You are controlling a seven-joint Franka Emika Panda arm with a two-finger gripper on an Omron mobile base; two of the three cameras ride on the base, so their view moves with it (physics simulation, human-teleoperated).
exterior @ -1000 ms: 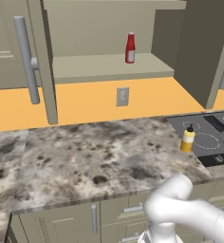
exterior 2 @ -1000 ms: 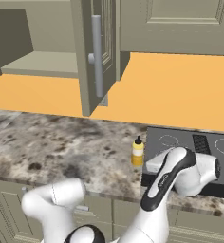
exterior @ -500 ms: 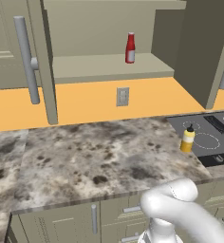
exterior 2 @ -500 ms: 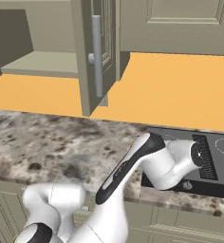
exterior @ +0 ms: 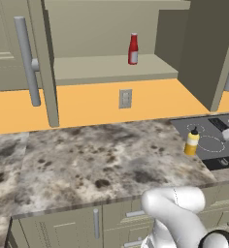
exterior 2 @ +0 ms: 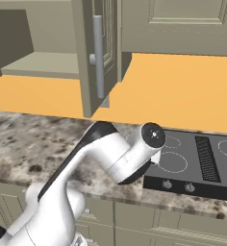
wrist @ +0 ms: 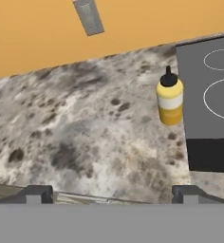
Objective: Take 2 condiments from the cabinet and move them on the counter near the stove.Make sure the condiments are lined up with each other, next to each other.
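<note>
The yellow squeeze bottle [exterior: 191, 143] with its black nozzle stands upright on the mottled counter [exterior: 97, 155], right beside the black stove [exterior: 211, 143]. In the hand view the yellow bottle [wrist: 170, 99] is ahead and to the right, touching the stove's [wrist: 213, 109] left edge. My gripper [wrist: 111, 194] is open, well short of it above the counter's [wrist: 85, 128] front part, with nothing between its fingertips [wrist: 38, 193]. The red bottle [exterior: 132, 48] stands on the shelf of the open cabinet [exterior: 111, 70]. My arm crosses the right base view and hides the yellow bottle there.
A wall outlet [exterior: 125, 98] sits on the orange backsplash under the cabinet. The cabinet doors stand open with long bar handles [exterior: 26, 60] [exterior 2: 98, 55]. Stove knobs [exterior 2: 178, 185] face front. Lower drawers [exterior: 94, 223] run below the counter edge.
My arm has pulled back from the stove and swung up across the right base view, covering the yellow bottle there. Both bottles stay where they were.
</note>
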